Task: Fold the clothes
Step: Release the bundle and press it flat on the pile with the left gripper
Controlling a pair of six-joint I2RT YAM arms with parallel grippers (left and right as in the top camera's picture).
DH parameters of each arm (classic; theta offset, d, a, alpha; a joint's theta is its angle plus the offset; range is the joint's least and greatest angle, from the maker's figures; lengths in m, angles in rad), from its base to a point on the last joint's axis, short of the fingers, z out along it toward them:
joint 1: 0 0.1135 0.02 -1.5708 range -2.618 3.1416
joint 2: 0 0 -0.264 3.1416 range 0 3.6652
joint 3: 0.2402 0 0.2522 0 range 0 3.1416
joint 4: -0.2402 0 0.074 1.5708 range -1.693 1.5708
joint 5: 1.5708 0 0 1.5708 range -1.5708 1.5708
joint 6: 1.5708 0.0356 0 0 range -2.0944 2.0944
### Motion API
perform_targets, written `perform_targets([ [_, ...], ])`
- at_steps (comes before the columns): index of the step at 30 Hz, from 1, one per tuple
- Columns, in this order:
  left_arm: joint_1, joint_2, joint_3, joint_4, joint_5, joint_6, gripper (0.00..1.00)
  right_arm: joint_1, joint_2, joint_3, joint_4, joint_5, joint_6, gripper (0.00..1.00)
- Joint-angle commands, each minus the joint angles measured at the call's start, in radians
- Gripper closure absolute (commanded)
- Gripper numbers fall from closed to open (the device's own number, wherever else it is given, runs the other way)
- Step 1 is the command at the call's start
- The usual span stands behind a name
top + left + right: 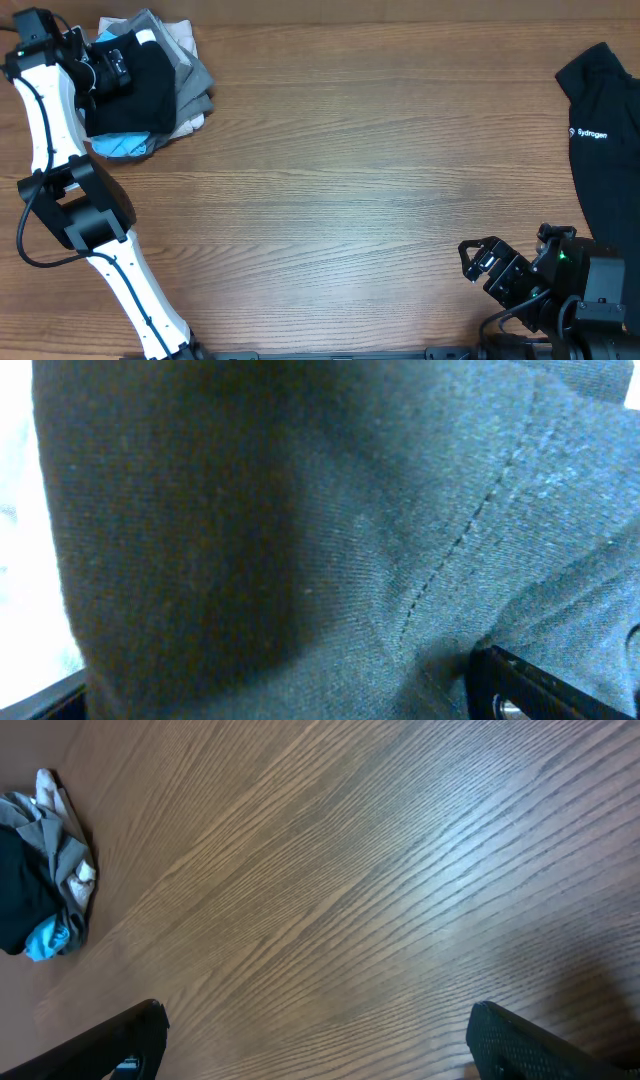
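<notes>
Right gripper (470, 262) sits near the front edge, right side. Jaws fully apart, nothing in them, bare table (350, 170) underneath. Its arm is cut off by the frame. Beyond it, lettered black garment (605, 150), partly out of frame at the right edge. Far left corner: plain black garment (135, 95), folded small, on top of the grey/light-blue bundle (190, 85). Left gripper (112, 62) is right on it. Its wrist view is all blurred dark cloth. One finger (520, 685) shows far out at the corner, the other shows in part at the opposite bottom corner. Jaws look wide, no pinch visible.
</notes>
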Motion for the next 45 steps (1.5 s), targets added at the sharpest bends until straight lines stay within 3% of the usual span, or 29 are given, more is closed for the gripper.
perform_targets([
  [1,0.0,-0.019,0.014,-0.027,-0.024,-0.042,0.0,0.0,-0.005,0.007,0.005,-0.004,0.001,0.0],
  [8,0.0,-0.147,0.022,-0.025,-0.03,-0.063,0.0,0.0,-0.005,0.007,0.005,-0.004,0.001,0.0],
  [17,-0.002,-0.292,0.022,-0.053,-0.182,-0.092,0.0,0.0,-0.005,0.007,0.005,-0.004,0.001,0.0],
  [18,-0.002,-0.292,0.022,-0.056,-0.181,-0.092,0.06,0.0,-0.005,0.007,0.005,-0.004,0.001,0.0],
  [19,-0.002,-0.29,0.021,-0.058,-0.178,-0.092,0.19,0.0,-0.005,0.007,0.005,-0.004,0.001,0.0],
  [20,-0.002,-0.284,0.02,-0.057,-0.179,-0.092,0.49,0.0,-0.005,0.007,0.005,-0.004,0.001,0.0],
  [22,-0.002,-0.268,0.02,-0.055,-0.182,-0.092,0.94,0.0,-0.005,0.007,0.005,-0.004,0.001,0.0],
  [35,-0.002,-0.056,0.02,0.01,-0.182,-0.017,0.96,0.0,-0.005,0.007,0.005,-0.004,0.001,0.0],
  [41,-0.002,0.024,0.02,-0.008,-0.177,-0.018,0.88,0.0,-0.005,0.007,0.005,-0.004,0.001,0.0],
  [45,-0.002,0.005,0.023,-0.023,-0.178,-0.031,0.88,0.0,-0.005,0.007,0.005,-0.004,0.001,0.0],
])
